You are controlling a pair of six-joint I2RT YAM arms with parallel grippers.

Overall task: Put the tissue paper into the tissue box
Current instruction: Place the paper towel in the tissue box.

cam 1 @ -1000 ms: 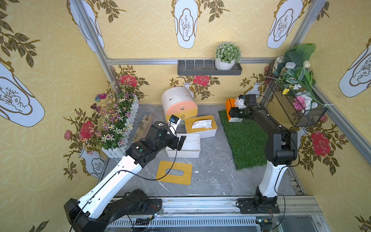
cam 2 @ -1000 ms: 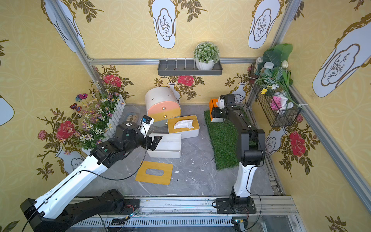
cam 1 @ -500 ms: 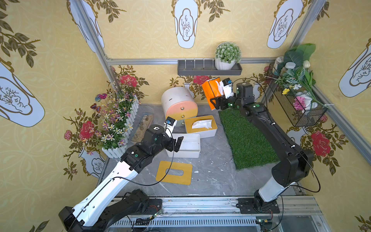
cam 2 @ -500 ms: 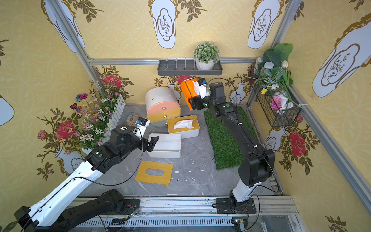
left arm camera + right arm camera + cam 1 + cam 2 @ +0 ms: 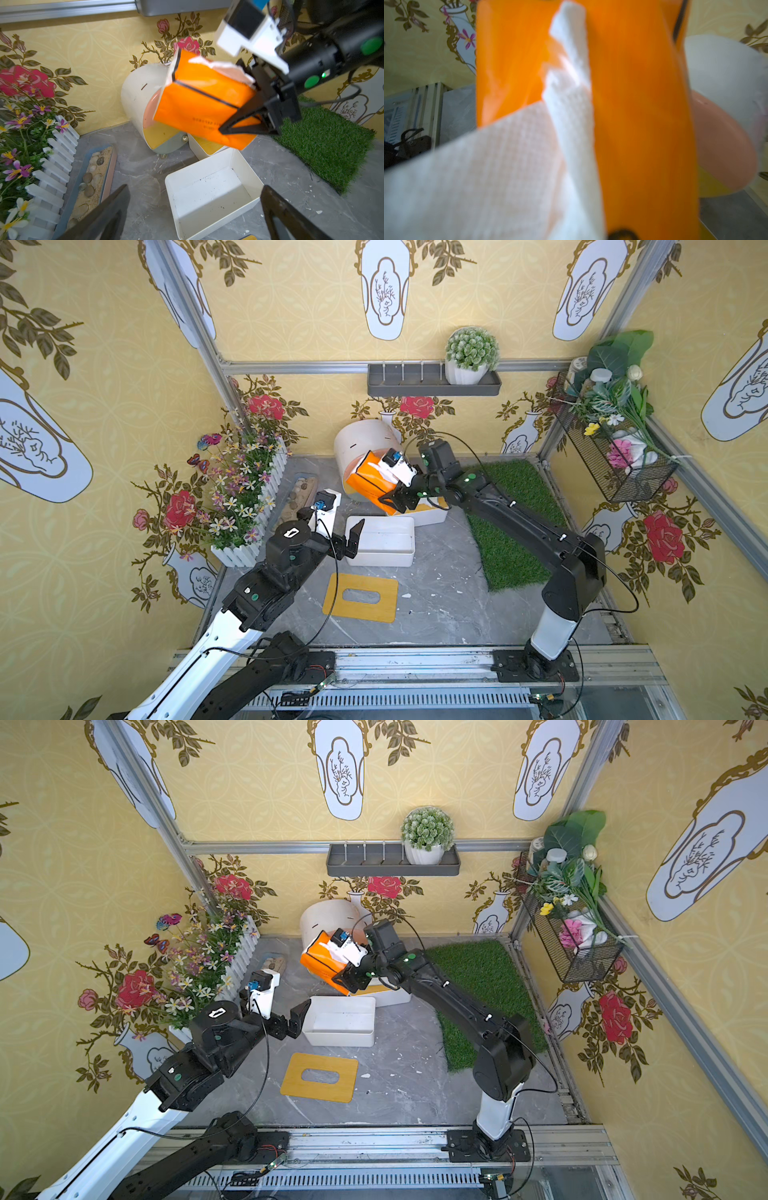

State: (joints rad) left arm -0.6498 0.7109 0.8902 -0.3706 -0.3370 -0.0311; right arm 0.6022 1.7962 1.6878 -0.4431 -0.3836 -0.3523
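Aloft, right hand [image 5: 386, 489] clamping orange tissue pack [image 5: 365, 483], tissue [image 5: 224, 69] poking out, white box [image 5: 382, 552] bare inside, left hand [image 5: 332, 523] agape.

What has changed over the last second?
The right gripper lifted the orange tissue pack off the grass mat and swung it across; it now hangs tilted just behind the open white box. The left gripper drew back slightly, fingers open. The box and the wooden lid stayed put.
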